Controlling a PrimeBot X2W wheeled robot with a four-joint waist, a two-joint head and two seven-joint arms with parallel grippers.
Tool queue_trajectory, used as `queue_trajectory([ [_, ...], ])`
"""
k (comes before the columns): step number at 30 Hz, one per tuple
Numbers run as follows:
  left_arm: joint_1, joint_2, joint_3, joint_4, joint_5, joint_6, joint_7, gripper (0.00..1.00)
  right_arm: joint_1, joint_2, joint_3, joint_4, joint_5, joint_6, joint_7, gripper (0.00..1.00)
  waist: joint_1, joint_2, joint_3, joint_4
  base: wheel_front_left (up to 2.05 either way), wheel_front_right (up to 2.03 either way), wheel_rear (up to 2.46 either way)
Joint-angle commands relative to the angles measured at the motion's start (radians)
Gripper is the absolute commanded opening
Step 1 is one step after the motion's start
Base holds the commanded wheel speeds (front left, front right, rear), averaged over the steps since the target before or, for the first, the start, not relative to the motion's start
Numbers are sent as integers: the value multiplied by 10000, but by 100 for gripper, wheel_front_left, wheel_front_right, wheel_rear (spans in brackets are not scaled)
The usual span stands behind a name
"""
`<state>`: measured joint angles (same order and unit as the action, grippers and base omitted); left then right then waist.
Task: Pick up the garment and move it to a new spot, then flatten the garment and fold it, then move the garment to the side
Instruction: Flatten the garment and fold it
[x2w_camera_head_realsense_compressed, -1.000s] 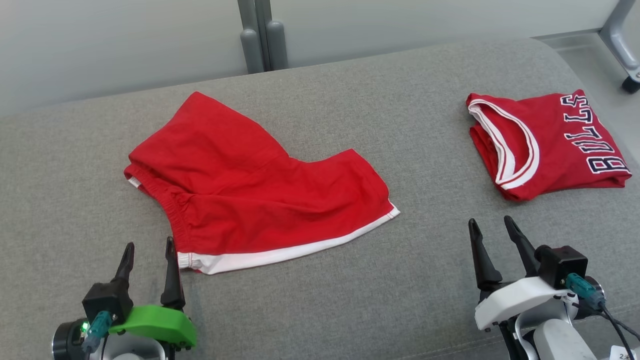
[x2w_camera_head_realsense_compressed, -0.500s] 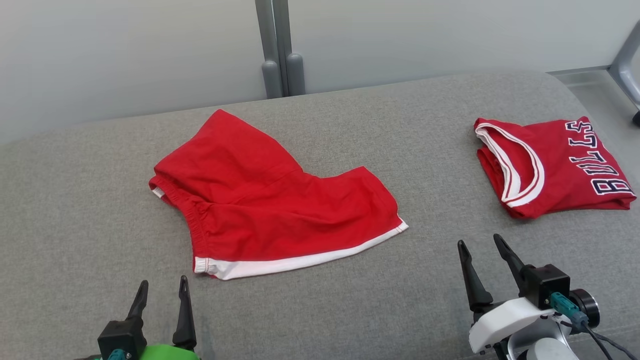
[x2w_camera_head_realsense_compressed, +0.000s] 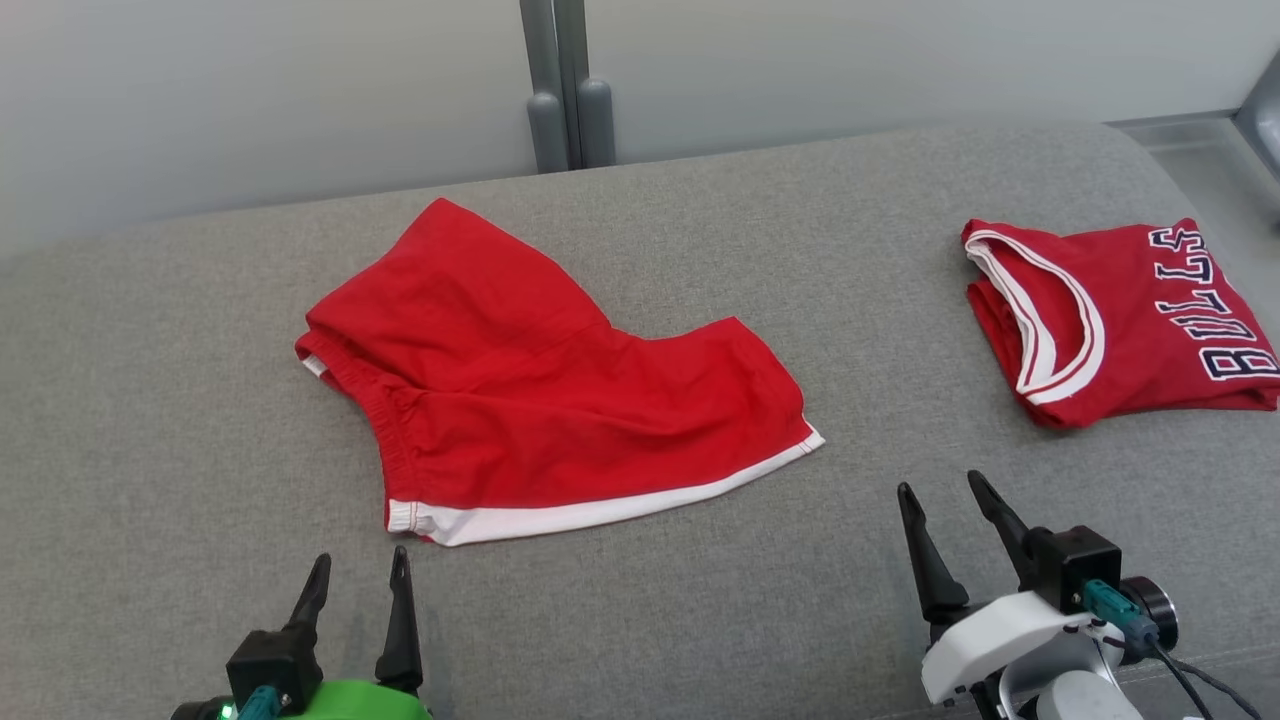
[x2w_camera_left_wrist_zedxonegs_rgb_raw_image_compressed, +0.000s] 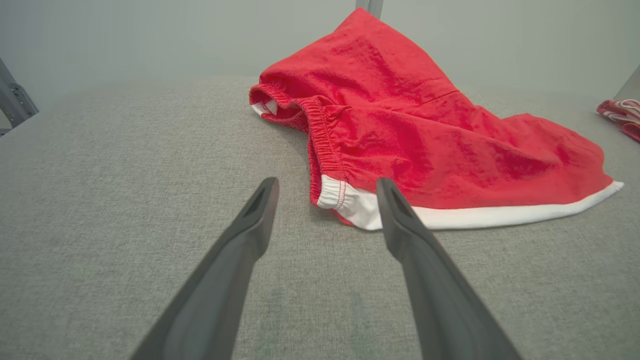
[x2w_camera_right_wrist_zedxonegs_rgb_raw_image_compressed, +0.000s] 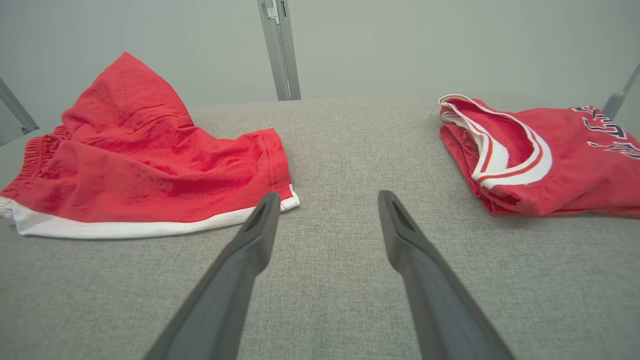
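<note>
Shorts (x2w_camera_head_realsense_compressed: 560, 370) are shown lying just ahead of the left gripper (x2w_camera_head_realsense_compressed: 361, 555), whose fingers are parted and empty. The right gripper (x2w_camera_head_realsense_compressed: 940, 482) is likewise spread, nothing held. A folded jersey (x2w_camera_head_realsense_compressed: 1130, 320) is seen ahead to its right, on the cushion (x2w_camera_head_realsense_compressed: 700, 600).

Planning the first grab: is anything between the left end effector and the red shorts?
Nothing visible does. Bare grey fabric surface separates the open left end effector from the nearest white-trimmed corner of the red shorts.
</note>
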<state>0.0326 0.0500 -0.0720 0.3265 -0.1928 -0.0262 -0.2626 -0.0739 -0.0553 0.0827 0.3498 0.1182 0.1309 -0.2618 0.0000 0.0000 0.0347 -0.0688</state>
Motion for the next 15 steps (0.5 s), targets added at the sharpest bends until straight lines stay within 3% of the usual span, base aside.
queue_trajectory([
  [1, -357, 19, -66, 27, -76, -3, -21, 100, -244, -32, 35, 28, 60, -8, -35, 100, 0, 0, 400, 43, 0, 0, 0],
  [15, -1866, 24, -455, 868, -282, -106, -21, 100, -1481, -81, 286, 556, 311, -8, -35, 100, 0, 0, 1848, 300, 0, 0, 0],
])
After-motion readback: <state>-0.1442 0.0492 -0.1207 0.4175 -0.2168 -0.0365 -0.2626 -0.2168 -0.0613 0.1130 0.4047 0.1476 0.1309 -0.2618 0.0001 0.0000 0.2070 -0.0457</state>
